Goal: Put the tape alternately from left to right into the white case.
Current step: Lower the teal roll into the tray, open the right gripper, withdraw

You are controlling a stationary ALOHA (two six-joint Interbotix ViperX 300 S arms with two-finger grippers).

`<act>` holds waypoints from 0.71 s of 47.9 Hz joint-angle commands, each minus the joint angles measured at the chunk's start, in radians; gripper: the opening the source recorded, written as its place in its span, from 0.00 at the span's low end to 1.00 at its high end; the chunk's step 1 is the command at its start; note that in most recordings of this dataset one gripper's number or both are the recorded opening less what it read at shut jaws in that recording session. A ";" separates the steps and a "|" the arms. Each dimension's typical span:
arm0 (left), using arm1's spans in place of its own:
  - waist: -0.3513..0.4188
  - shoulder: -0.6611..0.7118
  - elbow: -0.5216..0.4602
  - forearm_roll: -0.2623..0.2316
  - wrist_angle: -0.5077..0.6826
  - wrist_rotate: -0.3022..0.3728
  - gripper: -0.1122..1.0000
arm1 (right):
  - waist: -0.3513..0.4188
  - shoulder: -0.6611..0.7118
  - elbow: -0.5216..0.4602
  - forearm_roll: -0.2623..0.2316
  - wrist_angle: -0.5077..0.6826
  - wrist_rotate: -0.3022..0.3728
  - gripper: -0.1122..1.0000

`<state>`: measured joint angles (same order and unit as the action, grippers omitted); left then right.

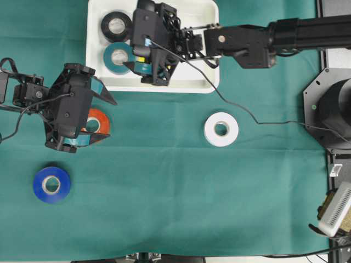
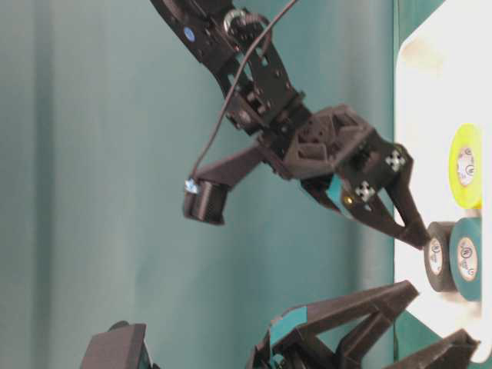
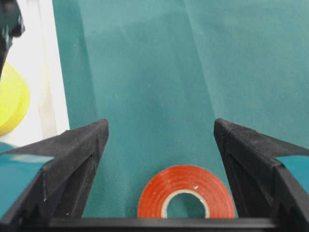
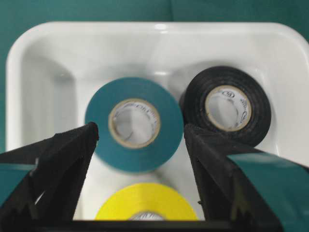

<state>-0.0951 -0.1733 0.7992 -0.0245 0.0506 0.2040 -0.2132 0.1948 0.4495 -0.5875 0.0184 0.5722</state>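
The white case point(image 1: 200, 13) lies at the back of the table. Inside it are a black tape roll point(image 1: 116, 26), a teal roll point(image 1: 118, 57) and a yellow roll point(image 4: 147, 203), all lying flat. My right gripper point(image 4: 140, 129) hangs open over the yellow roll, with gaps on both sides between the roll and the fingers. My left gripper point(image 3: 161, 135) is open well above the green cloth. A red roll point(image 3: 186, 193) lies flat on the cloth below its fingers and is not gripped. A blue roll point(image 1: 51, 184) and a white roll point(image 1: 221, 129) lie loose on the cloth.
The right arm point(image 1: 285, 34) reaches in from the right across the case, trailing a black cable point(image 1: 241, 112) over the cloth. A black base point(image 1: 334, 112) and a white device point(image 1: 335, 211) sit at the right edge.
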 commanded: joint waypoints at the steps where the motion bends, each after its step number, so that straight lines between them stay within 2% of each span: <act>1: -0.005 -0.012 -0.012 -0.002 -0.006 0.000 0.82 | 0.009 -0.064 0.012 0.000 -0.005 0.002 0.76; 34: -0.005 -0.014 -0.011 -0.003 -0.006 0.000 0.82 | 0.140 -0.239 0.213 -0.002 -0.011 0.003 0.76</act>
<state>-0.0966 -0.1733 0.7977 -0.0245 0.0506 0.2040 -0.0905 0.0000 0.6581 -0.5875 0.0169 0.5737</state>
